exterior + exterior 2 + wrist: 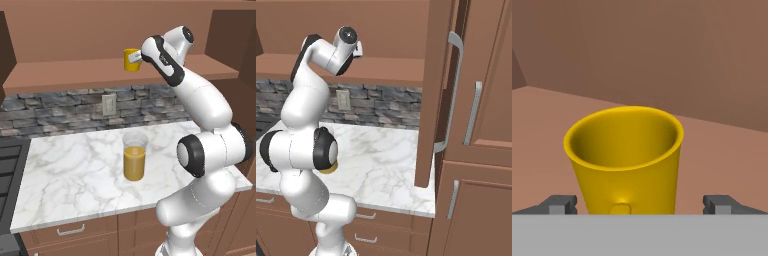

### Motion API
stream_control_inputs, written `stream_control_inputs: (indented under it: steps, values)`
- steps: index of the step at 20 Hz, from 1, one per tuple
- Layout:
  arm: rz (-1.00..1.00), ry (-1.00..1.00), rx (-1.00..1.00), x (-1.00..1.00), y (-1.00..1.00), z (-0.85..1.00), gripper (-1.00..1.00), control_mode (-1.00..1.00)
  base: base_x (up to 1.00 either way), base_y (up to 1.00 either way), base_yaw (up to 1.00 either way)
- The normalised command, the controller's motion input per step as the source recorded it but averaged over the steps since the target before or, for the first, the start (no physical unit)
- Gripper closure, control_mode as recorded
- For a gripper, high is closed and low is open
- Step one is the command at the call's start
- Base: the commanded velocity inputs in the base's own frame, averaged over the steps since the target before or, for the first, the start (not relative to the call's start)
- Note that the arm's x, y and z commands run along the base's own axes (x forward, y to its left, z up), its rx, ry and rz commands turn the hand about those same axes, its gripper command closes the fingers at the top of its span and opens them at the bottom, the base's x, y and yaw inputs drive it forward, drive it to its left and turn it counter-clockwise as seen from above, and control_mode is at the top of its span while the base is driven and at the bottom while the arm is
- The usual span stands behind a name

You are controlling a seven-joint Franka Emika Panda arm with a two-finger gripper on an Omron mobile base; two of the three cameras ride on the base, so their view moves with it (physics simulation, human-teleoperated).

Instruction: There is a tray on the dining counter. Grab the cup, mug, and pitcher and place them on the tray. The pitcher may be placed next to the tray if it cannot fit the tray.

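A plain yellow mug point(130, 59) stands on a brown wooden shelf point(65, 72) above the kitchen counter. In the hand view the mug point(627, 155) sits between my gripper's point(641, 205) two fingertips point(562, 204), which stand wide apart on either side without touching it; a small yellow bump low on its near side looks like a handle. My gripper point(135, 58) is open and level with the mug. The pitcher point(134, 161), clear glass with orange juice, stands on the marble counter below; the arm hides most of the pitcher point(331, 169) from the right. The cup, tray and dining counter are out of view.
The marble kitchen counter point(70, 170) has wooden drawers under it and a stone backsplash with an outlet point(109, 104). A dark stove point(9, 165) borders it at the left. An open cabinet door point(431, 100) and tall cabinets point(481, 125) stand at the right.
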Motion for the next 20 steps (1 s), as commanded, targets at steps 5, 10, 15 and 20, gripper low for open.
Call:
stream_control_inputs:
  steps: [5,10,15,20]
  values:
    - [0.0,0.0,0.0,0.0,0.0,0.0,1.0,-1.0,0.0,0.0,0.0]
    - [0.0,0.0,0.0,0.0,0.0,0.0,1.0,-1.0,0.0,0.0,0.0]
    - [0.0,0.0,0.0,0.0,0.0,0.0,1.0,-1.0,0.0,0.0,0.0]
    - [0.0,0.0,0.0,0.0,0.0,0.0,1.0,-1.0,0.0,0.0,0.0]
